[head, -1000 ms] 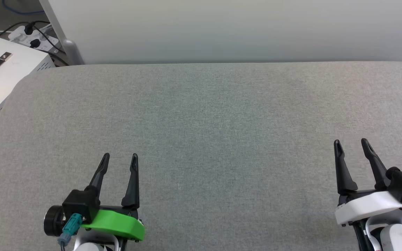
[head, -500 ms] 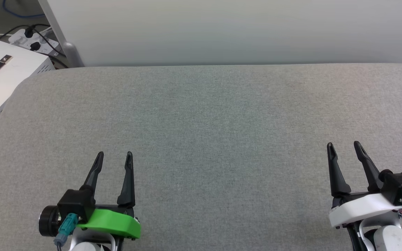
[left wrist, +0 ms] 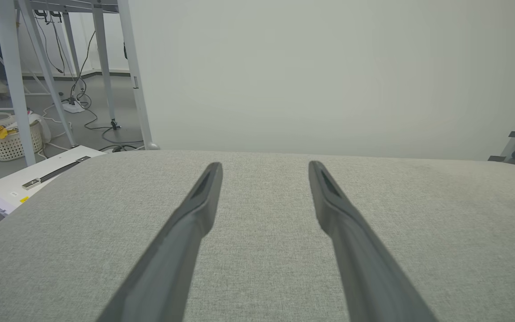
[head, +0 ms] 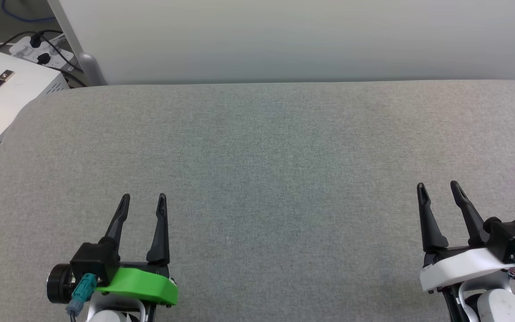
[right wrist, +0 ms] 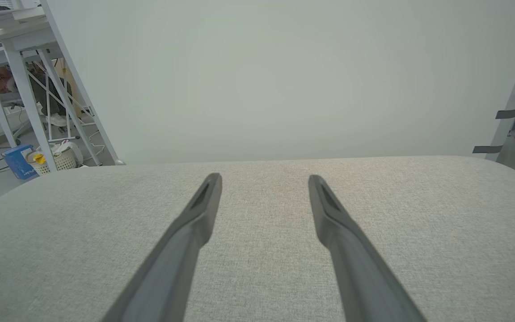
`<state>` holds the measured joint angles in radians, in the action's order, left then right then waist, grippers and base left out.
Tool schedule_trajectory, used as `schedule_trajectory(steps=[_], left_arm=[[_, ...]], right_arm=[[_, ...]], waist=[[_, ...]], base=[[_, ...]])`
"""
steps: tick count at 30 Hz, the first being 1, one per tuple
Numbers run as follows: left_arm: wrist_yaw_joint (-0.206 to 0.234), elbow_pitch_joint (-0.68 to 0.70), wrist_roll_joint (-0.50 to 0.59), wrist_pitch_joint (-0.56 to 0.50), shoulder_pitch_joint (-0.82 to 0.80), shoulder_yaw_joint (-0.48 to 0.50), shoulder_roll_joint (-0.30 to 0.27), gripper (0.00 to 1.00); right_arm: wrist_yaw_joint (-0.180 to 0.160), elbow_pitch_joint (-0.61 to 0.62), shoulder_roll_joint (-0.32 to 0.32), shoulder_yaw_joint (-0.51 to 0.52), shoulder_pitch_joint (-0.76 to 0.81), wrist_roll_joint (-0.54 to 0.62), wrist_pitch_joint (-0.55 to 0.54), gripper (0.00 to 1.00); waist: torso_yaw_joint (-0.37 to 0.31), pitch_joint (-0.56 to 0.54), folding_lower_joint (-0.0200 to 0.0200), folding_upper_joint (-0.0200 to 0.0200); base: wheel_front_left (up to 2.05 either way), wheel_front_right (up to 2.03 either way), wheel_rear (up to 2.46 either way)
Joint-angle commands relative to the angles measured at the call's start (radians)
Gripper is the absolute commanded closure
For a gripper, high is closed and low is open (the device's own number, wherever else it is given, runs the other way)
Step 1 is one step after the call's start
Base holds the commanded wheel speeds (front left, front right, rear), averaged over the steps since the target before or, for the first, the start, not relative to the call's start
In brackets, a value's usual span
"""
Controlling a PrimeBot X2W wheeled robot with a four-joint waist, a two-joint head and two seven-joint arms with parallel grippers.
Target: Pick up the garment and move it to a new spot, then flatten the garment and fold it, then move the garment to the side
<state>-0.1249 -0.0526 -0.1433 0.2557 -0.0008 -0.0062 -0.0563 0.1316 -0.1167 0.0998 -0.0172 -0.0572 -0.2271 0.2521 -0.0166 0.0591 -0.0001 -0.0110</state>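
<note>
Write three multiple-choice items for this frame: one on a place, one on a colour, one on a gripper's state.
1. The white box stands: A) mid-surface B) beyond the grey padded surface's far-left corner C) between the grippers.
2. The left gripper's mount is: A) white B) red C) green.
3. The right gripper is: A) open, empty B) shut C) shut on cloth.
Key: B, it stands off that corner; C, green plastic at its base; A, jaws apart, nothing between.
</note>
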Motion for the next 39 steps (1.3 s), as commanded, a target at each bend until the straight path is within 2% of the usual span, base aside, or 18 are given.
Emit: schedule_trajectory(steps=[1, 39], left_arm=[[0.0, 0.0, 0.0, -0.001, 0.0, 0.0, 0.0, 1.0], [0.035, 0.014, 0.04, -0.072, 0.0, 0.001, 0.002, 1.0]], right_arm=[[0.0, 0.0, 0.0, 0.0, 0.0, 0.001, -0.001, 1.0], [0.0, 0.032, -0.013, 0.006, 0.016, 0.064, -0.071, 1.0]], waist=[[0.0, 0.0, 0.0001, 0.0], [0.005, -0.016, 0.0001, 0.0031]], base=[[0.0, 0.0, 0.0], [0.0, 0.0, 0.0]])
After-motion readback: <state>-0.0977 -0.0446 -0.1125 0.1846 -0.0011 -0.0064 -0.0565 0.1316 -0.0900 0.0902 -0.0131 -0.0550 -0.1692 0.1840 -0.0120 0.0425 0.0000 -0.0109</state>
